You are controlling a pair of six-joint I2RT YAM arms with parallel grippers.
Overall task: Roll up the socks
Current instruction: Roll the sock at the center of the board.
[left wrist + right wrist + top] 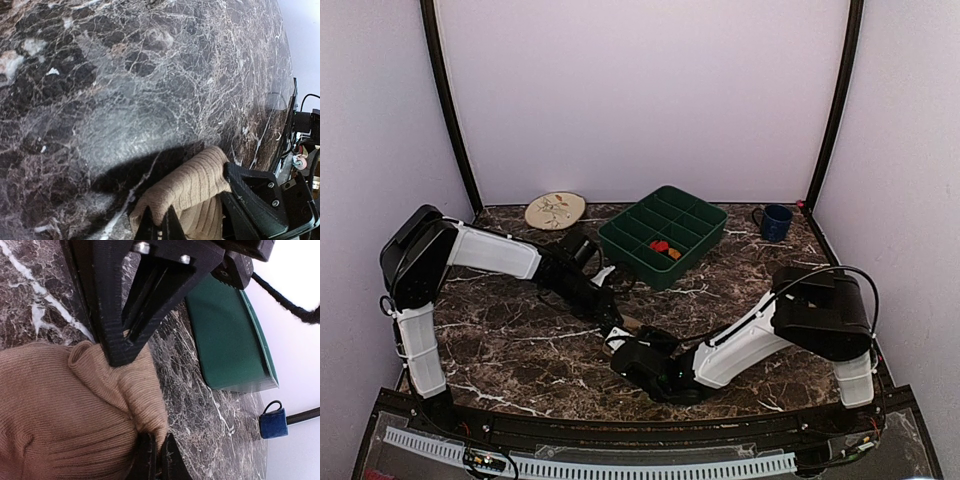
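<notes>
A tan sock of ribbed knit lies bunched into a loose, partly rolled lump on a dark marble-patterned table, around the middle and nearer the front edge than the back. It looks light, soft and floppy. It will probably sag and unroll if let go, and the knit should give grip rather than slip. The best hold seems to be a pinch on a folded edge or the outer layer of the roll, not the bulk.

The left pincer is closed on a fold at one side of the lump. The right pincer is closed on a fold at the other side, so the two nearly meet over the sock.

A second sock, an argyle sock showing red and orange, sits as a small bundle in one compartment of a green tray toward the table's back edge. A beige plate with a leaf drawing lies by the back edge, left of the tray. A blue mug stands near the back right corner.

No brand, label or readable writing shows anywhere.
</notes>
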